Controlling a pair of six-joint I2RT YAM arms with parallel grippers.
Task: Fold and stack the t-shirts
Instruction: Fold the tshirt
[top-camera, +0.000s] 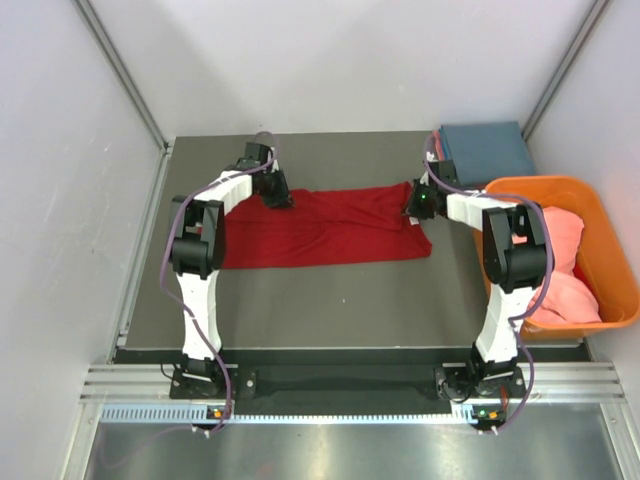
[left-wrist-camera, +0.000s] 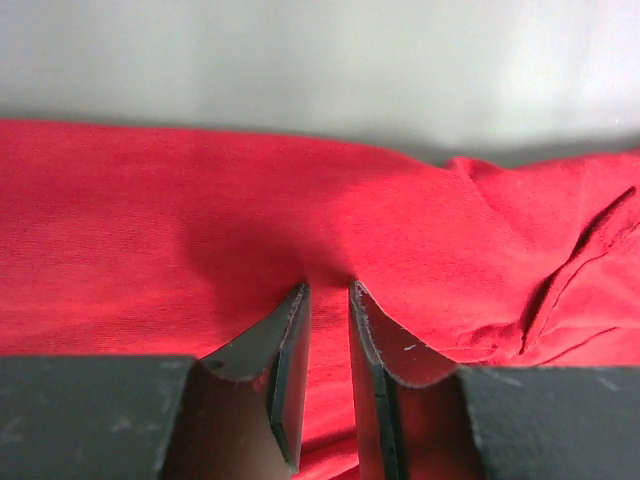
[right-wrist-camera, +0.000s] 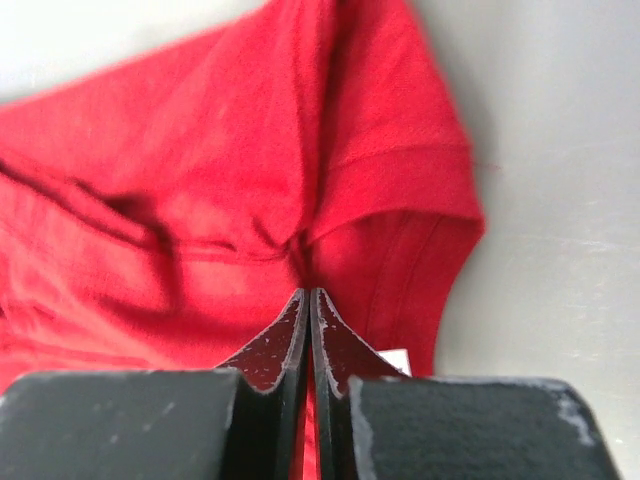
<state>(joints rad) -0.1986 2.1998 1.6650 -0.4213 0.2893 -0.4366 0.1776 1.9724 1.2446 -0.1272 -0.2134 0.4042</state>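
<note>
Soft and limp, the red t-shirt (top-camera: 320, 225) lies spread at the frame's centre and is best pinched at its edges: the right gripper (right-wrist-camera: 308, 292) is clenched on cloth beside the sleeve, the left gripper (left-wrist-camera: 328, 287) slightly parted, its grip unclear.

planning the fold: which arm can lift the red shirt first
Probably right: the right jaws are shut on the red shirt by its sleeve; the left jaws stand apart on the cloth.
</note>
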